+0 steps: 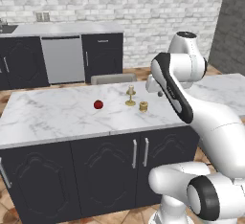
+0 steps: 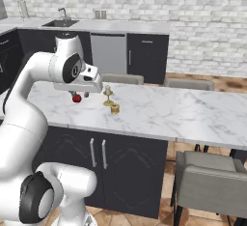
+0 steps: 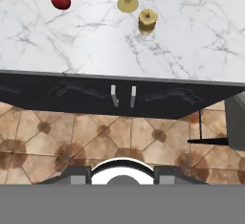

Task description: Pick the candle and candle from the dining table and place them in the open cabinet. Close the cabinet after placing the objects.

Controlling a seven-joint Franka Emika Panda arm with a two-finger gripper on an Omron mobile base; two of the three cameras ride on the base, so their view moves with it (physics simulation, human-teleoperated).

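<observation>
Nothing placed yet: the cream candle on its slim brass candlestick (image 1: 130,95) and the short squat golden-tan candle (image 1: 143,106) both stand upright on the white grey-veined marble dining table (image 1: 52,117), the squat one just beside the candlestick, the small red apple (image 1: 98,104) near on its other side. Both pickups, placement and cabinet closing remain. The gripper (image 2: 80,93) hovers high in front of the table's near edge, holding nothing; whether its jaws are apart I cannot tell.

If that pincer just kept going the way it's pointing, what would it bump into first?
Probably the tiled floor in front of the dining table: the hand view looks down past the table's edge, short of the squat candle. Depth is hard to judge.
</observation>
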